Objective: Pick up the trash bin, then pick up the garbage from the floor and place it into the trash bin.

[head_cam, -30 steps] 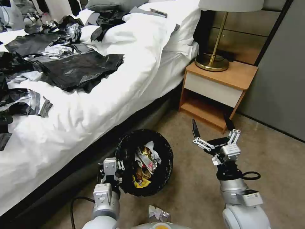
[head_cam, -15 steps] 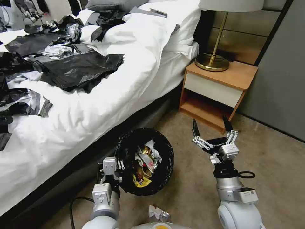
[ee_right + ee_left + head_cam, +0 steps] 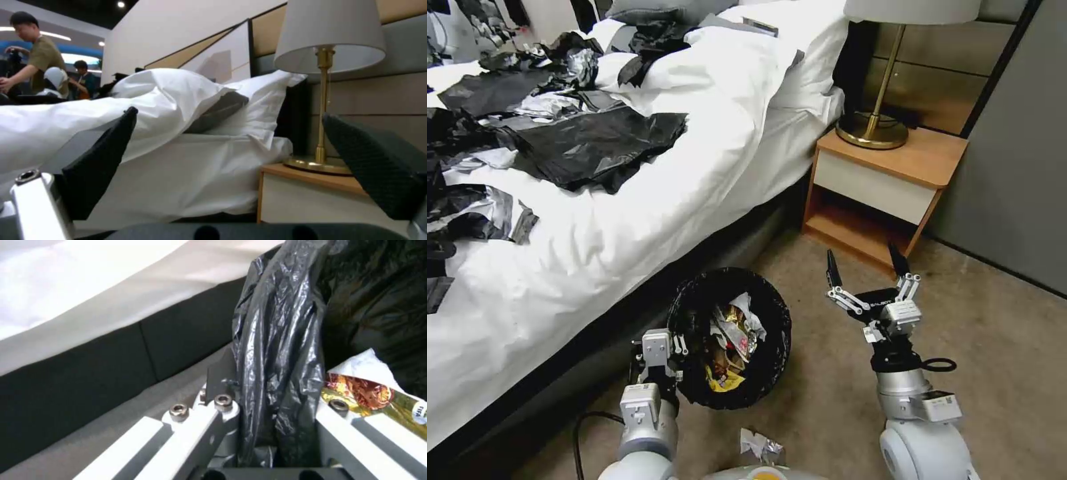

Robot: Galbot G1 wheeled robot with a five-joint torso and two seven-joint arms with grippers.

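Note:
The trash bin (image 3: 776, 333), lined with a glossy black bag, hangs just above the carpet beside the bed. My left gripper (image 3: 676, 348) is shut on its near-left rim; in the left wrist view the fingers clamp the black liner (image 3: 276, 340). Garbage (image 3: 732, 337) lies inside: white tissue, gold and red wrappers (image 3: 369, 394), a yellow wrapper. One crumpled silver-white piece of garbage (image 3: 760, 447) lies on the floor close to my base. My right gripper (image 3: 864, 265) stands open and holds nothing, right of the bin, pointing toward the nightstand; its black pads (image 3: 104, 160) are wide apart.
A bed (image 3: 647, 220) with white sheets and black plastic sheets (image 3: 587, 147) runs along the left. A wooden nightstand (image 3: 887, 180) with a brass lamp (image 3: 880, 100) stands ahead on the right. Grey wall panel (image 3: 1020, 167) to the right. Bare carpet (image 3: 994, 347) lies right of the right arm.
My right gripper has drifted slightly left and forward, staying open. The bin and the left gripper have hardly moved.

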